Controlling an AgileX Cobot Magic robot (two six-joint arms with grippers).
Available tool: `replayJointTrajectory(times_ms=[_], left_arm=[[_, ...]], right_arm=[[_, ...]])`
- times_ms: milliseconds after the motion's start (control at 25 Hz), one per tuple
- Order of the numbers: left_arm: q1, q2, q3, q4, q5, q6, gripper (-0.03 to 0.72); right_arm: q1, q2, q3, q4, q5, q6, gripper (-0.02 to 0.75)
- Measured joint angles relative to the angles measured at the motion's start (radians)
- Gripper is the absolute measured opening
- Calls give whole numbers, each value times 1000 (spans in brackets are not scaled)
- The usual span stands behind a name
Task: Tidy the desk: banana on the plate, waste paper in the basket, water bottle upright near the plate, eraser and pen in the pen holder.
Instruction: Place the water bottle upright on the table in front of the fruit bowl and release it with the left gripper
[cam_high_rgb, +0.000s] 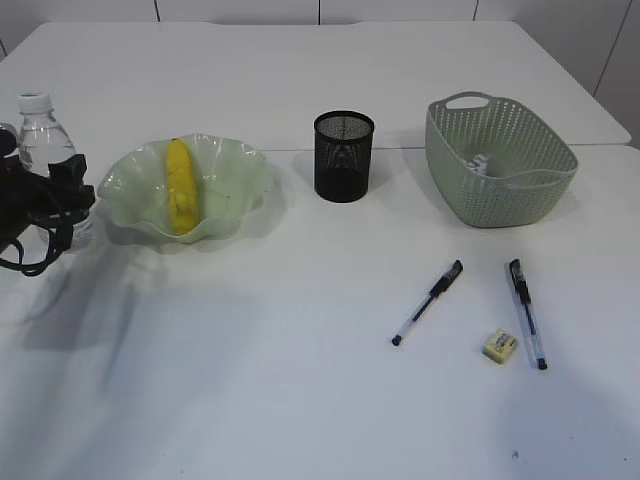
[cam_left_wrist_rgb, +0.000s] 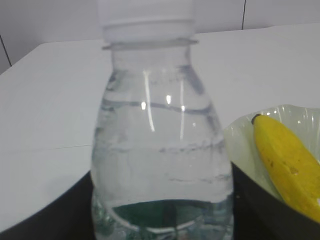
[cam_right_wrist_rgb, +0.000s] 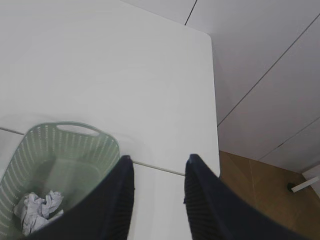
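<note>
table (cam_high_rgb: 300, 400) white, mostly bare. basket (cam_high_rgb: 500, 160) far right, grey-green, upright, waste paper (cam_right_wrist_rgb: 40, 209) already crumpled in its bottom. plate (cam_high_rgb: 140, 205) on the left, wavy pale green, banana (cam_high_rgb: 181, 185) lying in it, yellow, lengthwise. pen holder (cam_high_rgb: 343, 155) black mesh, between plate and basket, looks empty from here. water bottle (cam_left_wrist_rgb: 160, 150) standing upright just left of the plate, clear, ribbed, white cap on, water inside. left gripper (cam_high_rgb: 45, 205) at the bottle's lower part, black fingers either side of it in the left wrist view, seems clamped on the bottle; contact itself sits at the frame bottom so not fully sure. right gripper (cam_right_wrist_rgb: 157, 200) up high, short of the basket and off to its right, jaws apart, nothing between them. two pens on the right front of the table, left pen (cam_high_rgb: 427, 302) slanted, right pen (cam_high_rgb: 526, 313) nearly straight, apart from each other. eraser (cam_high_rgb: 499, 345) small, pale, between the pen tips, just beside the right pen

risks, my guess: bottle is tall and close to the plate rim, a sideways pull-away on release could tip it or bump the plate and roll the banana. pens thin and flat on table, grip may slip. eraser near right pen, grabbing one could nudge the other. holder is light, could topple if a pen hits the rim
</note>
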Motion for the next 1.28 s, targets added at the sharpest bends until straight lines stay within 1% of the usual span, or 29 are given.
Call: replayJointTrajectory(times_ms=[1040,1280], left_arm=[[0,0,0,4,0,0,435],[0,0,0,19,0,0,435]], right_arm=[[0,0,0,-2,-25,0,261],[0,0,0,-2,-27,0,261]])
